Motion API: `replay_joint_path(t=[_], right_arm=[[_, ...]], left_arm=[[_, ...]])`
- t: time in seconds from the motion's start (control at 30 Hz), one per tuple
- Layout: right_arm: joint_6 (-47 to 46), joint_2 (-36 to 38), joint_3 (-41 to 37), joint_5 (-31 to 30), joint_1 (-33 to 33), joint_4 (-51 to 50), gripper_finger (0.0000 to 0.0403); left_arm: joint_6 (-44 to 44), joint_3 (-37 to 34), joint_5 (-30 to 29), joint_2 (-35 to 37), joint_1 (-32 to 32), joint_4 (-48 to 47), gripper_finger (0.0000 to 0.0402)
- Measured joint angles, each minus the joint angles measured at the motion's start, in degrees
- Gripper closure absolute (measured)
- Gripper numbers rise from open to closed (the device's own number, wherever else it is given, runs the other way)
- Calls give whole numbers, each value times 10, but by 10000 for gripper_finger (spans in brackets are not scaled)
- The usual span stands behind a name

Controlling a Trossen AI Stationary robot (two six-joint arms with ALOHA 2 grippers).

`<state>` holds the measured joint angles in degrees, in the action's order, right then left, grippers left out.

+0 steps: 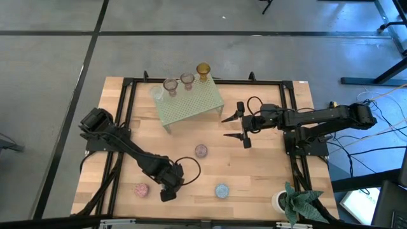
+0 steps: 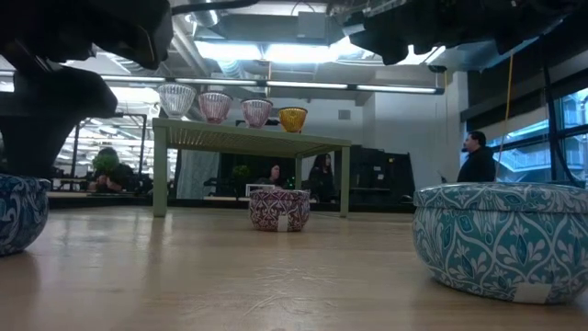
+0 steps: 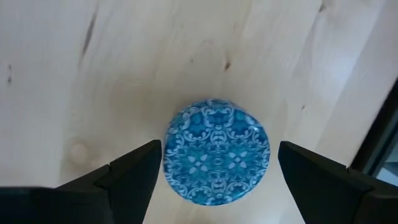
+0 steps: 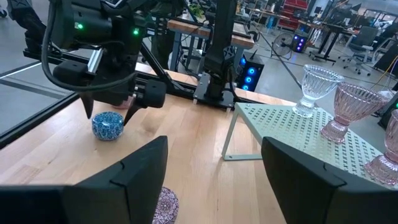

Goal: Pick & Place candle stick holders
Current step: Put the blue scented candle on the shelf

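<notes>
Four stemmed glass holders, clear (image 1: pixel 157 91), pink (image 1: pixel 170 84), mauve (image 1: pixel 187 79) and amber (image 1: pixel 203 69), stand on the pale green rack (image 1: pixel 191 103). Low round patterned holders rest on the wood: mauve (image 1: pixel 201 151), blue (image 1: pixel 221 190) and pink (image 1: pixel 140 189). My left gripper (image 1: pixel 168 191) is open above another blue patterned holder (image 3: pixel 216 151), which it hides in the high view. Its fingers stand on either side of that holder without touching. The holder also shows in the right wrist view (image 4: pixel 107 126). My right gripper (image 1: pixel 236 126) is open and empty, right of the rack, pointing toward the table's left.
A white pot with a green plant (image 1: pixel 289 202) stands at the near right corner. A black frame (image 1: pixel 127 83) runs around the tabletop. People (image 2: pixel 476 156) stand in the room behind the table. There is bare wood (image 1: pixel 254 172) between the rack and the near edge.
</notes>
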<state>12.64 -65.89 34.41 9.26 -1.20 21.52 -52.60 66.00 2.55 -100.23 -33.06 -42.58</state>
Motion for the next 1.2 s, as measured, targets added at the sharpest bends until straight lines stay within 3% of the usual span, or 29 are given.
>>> replay_joint_path(t=[0.8, 1.2], right_arm=[[-2, 0, 0, 0, 0, -1, 139], [-1, 0, 0, 0, 0, -1, 139]], left_arm=[[-39, 0, -89, -1, -59, 42, 82], [0, 0, -79, -59, -67, 59, 82]])
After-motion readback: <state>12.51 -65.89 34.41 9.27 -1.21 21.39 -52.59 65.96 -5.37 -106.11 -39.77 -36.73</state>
